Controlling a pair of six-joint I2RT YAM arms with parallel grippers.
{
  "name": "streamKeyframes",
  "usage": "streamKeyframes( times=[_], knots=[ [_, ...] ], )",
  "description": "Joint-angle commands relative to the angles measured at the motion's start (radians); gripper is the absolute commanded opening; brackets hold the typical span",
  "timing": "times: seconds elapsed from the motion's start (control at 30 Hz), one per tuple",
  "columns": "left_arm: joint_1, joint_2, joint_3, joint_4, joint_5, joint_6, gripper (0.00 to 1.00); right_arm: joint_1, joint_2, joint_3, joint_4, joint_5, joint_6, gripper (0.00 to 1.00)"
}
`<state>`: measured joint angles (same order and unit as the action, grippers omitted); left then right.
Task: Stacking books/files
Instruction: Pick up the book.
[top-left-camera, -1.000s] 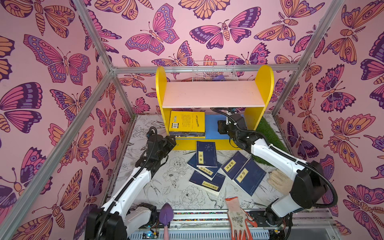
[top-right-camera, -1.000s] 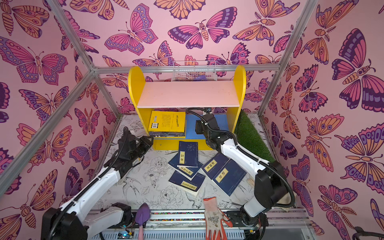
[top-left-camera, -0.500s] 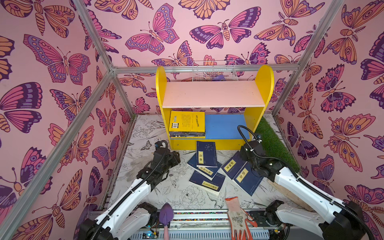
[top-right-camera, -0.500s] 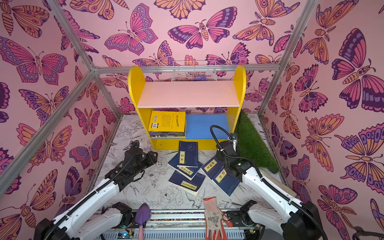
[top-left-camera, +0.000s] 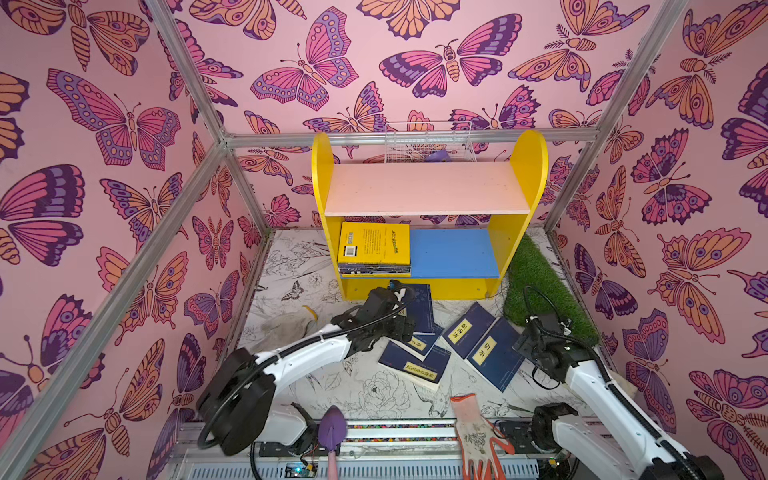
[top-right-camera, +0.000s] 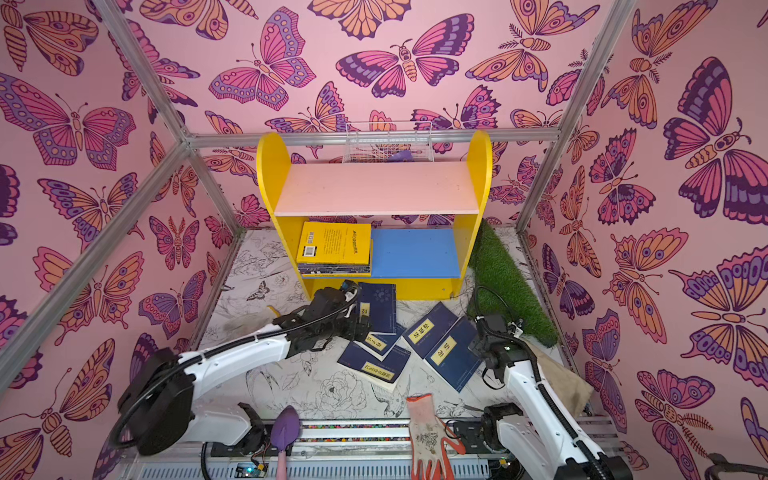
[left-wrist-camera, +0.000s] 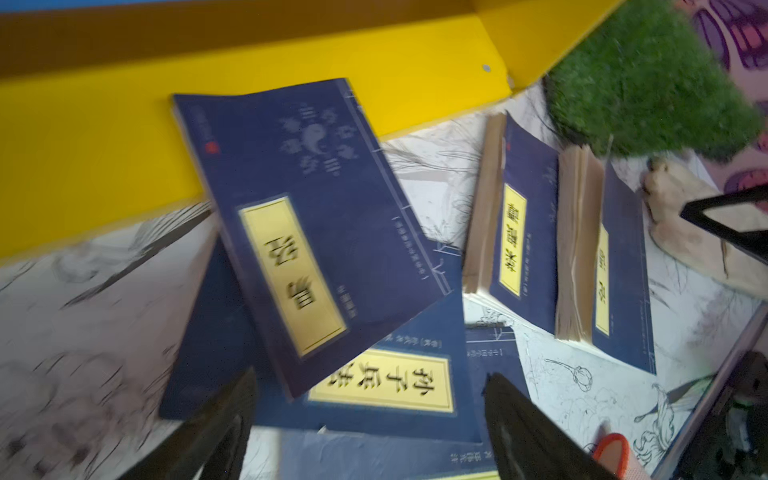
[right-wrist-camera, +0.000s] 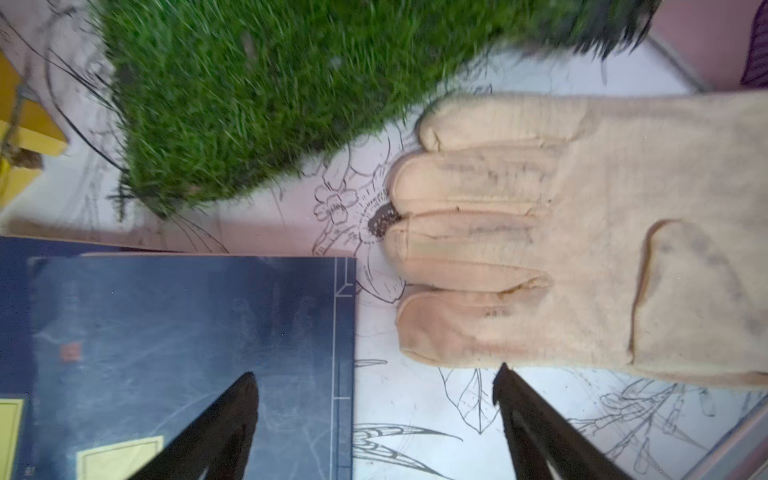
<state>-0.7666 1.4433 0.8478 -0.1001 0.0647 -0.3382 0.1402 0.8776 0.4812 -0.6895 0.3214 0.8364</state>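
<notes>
A stack of books topped by a yellow cover (top-left-camera: 374, 248) lies on the left of the yellow shelf's blue lower board (top-left-camera: 453, 253). Several navy books with yellow labels (top-left-camera: 467, 330) lie scattered on the floor mat in front. My left gripper (top-left-camera: 405, 326) hovers open over the leftmost navy books; in the left wrist view its open gripper (left-wrist-camera: 371, 376) frames a labelled cover (left-wrist-camera: 382, 386) under a tilted book (left-wrist-camera: 311, 232). My right gripper (top-left-camera: 521, 347) is open at the rightmost navy book's (right-wrist-camera: 187, 332) edge, one fingertip (right-wrist-camera: 245, 386) over the cover. Neither holds anything.
A beige glove (right-wrist-camera: 582, 249) lies just beyond my right gripper, beside the green grass mat (top-left-camera: 544, 291). A white-and-orange glove (top-left-camera: 473, 432) and a purple trowel (top-left-camera: 332, 432) lie at the front edge. A greyish cloth (top-left-camera: 286, 328) lies at the left. A wire basket (top-left-camera: 428, 143) is behind the shelf.
The right arm drew back from the shelf to the right side of the floor books. The left arm swung right over the navy books. Both grippers opened wider.
</notes>
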Motion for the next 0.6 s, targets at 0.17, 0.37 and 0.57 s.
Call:
streamKeyframes(
  times=[0.17, 0.37, 0.57],
  knots=[
    [-0.145, 0.303, 0.248, 0.035, 0.132, 0.229, 0.90, -0.098, 0.015, -0.034, 0.038, -0.247, -0.098, 0.90],
    [-0.212, 0.451, 0.375, 0.034, 0.167, 0.278, 0.89, -0.146, 0.100, -0.048, 0.093, -0.391, -0.159, 0.88],
    [-0.216, 0.522, 0.409, 0.036, 0.213, 0.298, 0.90, -0.110, 0.351, -0.001, 0.236, -0.674, -0.299, 0.82]
  ],
)
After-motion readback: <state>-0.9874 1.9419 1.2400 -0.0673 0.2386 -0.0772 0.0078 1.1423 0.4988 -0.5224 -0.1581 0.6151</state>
